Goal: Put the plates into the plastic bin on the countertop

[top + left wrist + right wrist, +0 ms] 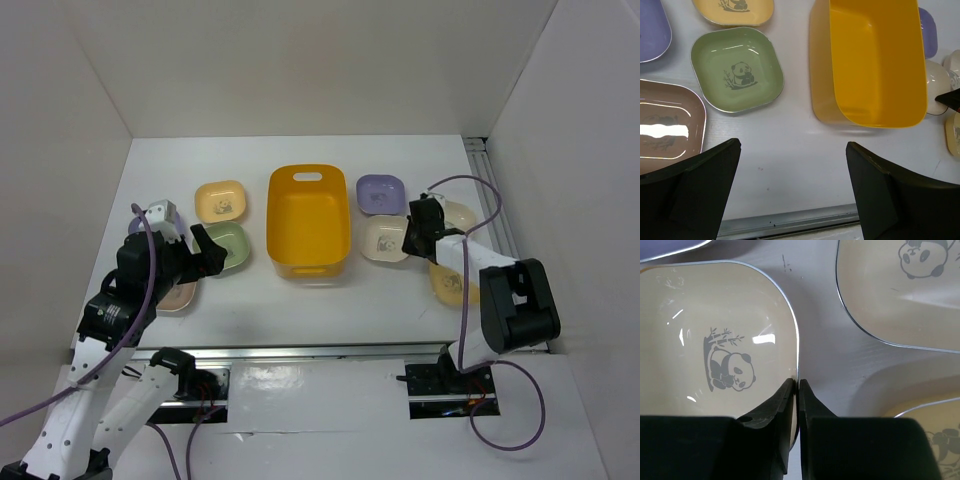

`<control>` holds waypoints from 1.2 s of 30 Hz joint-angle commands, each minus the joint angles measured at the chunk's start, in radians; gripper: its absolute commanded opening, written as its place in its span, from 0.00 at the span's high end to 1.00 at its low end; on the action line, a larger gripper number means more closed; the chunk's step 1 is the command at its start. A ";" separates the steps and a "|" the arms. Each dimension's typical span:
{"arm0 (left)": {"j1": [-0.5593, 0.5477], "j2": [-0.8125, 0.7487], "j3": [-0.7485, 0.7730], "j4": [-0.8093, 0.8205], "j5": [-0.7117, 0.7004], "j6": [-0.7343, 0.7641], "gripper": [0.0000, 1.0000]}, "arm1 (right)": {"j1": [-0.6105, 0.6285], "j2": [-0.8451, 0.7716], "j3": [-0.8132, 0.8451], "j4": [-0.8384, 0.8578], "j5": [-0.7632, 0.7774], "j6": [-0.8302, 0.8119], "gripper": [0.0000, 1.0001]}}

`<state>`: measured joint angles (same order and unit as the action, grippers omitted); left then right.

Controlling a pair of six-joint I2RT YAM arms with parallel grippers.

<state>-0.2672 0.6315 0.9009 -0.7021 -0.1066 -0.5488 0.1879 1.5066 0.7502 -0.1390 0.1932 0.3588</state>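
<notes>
1. Bin (pixel 875 65) sits ahead-right of left gripper (pixel 792 190), green plate (pixel 737 67) ahead-left.
2. That gripper's spread wide over the counter (pixel 790 150).
3. Right gripper (pixel 797 390) is pinching cream plate (pixel 715 340) by its rim, plate mostly off to its left.

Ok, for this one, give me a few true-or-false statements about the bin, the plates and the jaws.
The bin has nothing in it. True.
The left jaws hold the green plate. False: they are open with nothing between them, and that plate lies on the counter.
The right jaws are shut on the rim of a cream plate. True.
A purple plate sits inside the bin. False: it lies on the counter beside the bin.
</notes>
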 commanded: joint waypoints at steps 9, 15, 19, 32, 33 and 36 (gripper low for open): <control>-0.004 0.000 -0.002 0.036 -0.019 0.013 0.00 | 0.148 -0.204 0.244 -0.370 0.469 0.083 1.00; -0.004 -0.010 -0.002 0.036 -0.028 0.013 0.00 | 0.238 -0.204 0.426 -0.424 0.621 0.094 1.00; -0.004 0.002 -0.002 0.036 -0.039 0.004 0.00 | 0.303 -0.181 0.520 -0.341 0.571 0.057 1.00; -0.004 0.051 0.007 0.027 -0.041 0.004 0.00 | 0.395 0.268 0.904 -0.310 0.312 0.091 1.00; -0.004 0.051 0.007 0.027 -0.041 0.004 0.00 | 0.395 0.297 0.925 -0.310 0.298 0.091 1.00; -0.004 0.051 0.007 0.027 -0.019 0.004 0.00 | 0.406 0.394 0.989 -0.310 0.261 0.091 1.00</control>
<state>-0.2672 0.6857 0.9009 -0.7029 -0.1429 -0.5503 0.5793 1.8511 1.6520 -0.4801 0.5091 0.4309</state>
